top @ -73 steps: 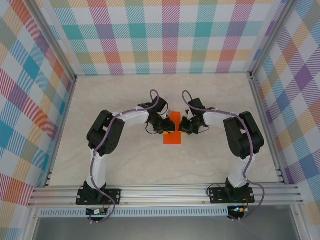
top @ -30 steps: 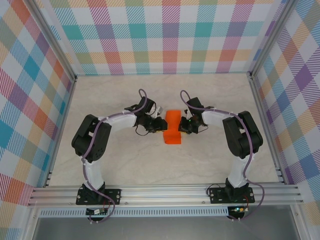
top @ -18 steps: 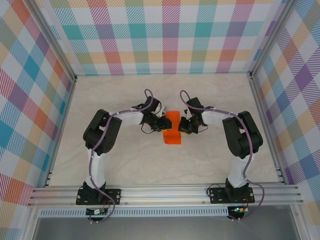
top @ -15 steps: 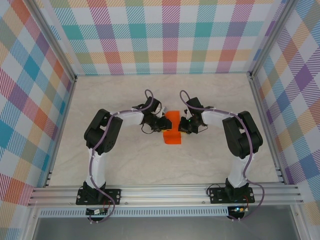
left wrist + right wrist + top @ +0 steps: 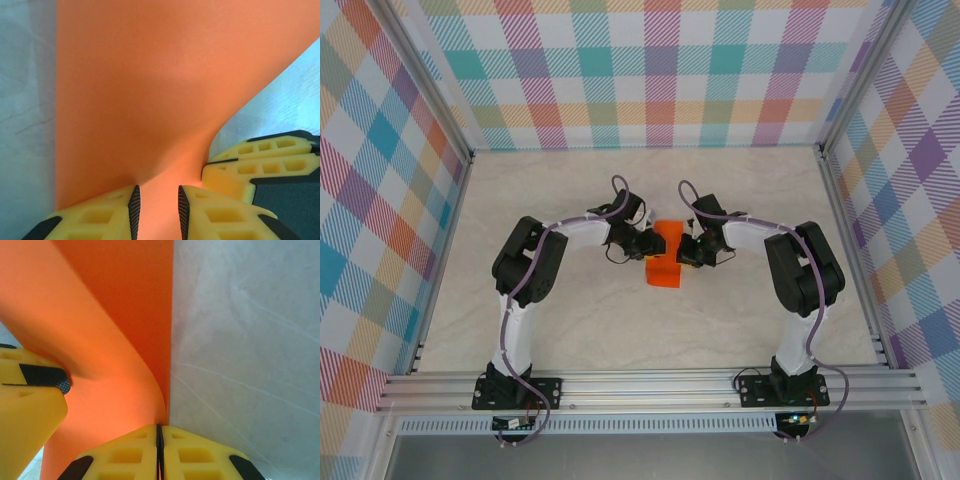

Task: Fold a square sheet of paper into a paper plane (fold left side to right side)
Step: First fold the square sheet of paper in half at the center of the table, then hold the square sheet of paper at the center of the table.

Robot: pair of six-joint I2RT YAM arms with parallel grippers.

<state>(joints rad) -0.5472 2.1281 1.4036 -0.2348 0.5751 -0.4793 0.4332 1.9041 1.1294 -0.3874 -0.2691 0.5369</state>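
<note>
In the middle of the desk point(image 5: 570, 320), the square sheet of paper point(image 5: 663, 264) lies with its long axis near-to-far. The right gripper point(image 5: 160, 432) has jaws pinched shut on its right edge. The left gripper point(image 5: 156, 205), jaws narrowly apart around the raised left flap, looks set to carry it rightward.

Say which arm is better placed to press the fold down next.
Left, probably. The right gripper is shut on the edge of the paper, anchoring it, so it is busy. The left gripper sits over the curved layer with jaws slightly apart, free to push it flat.
</note>
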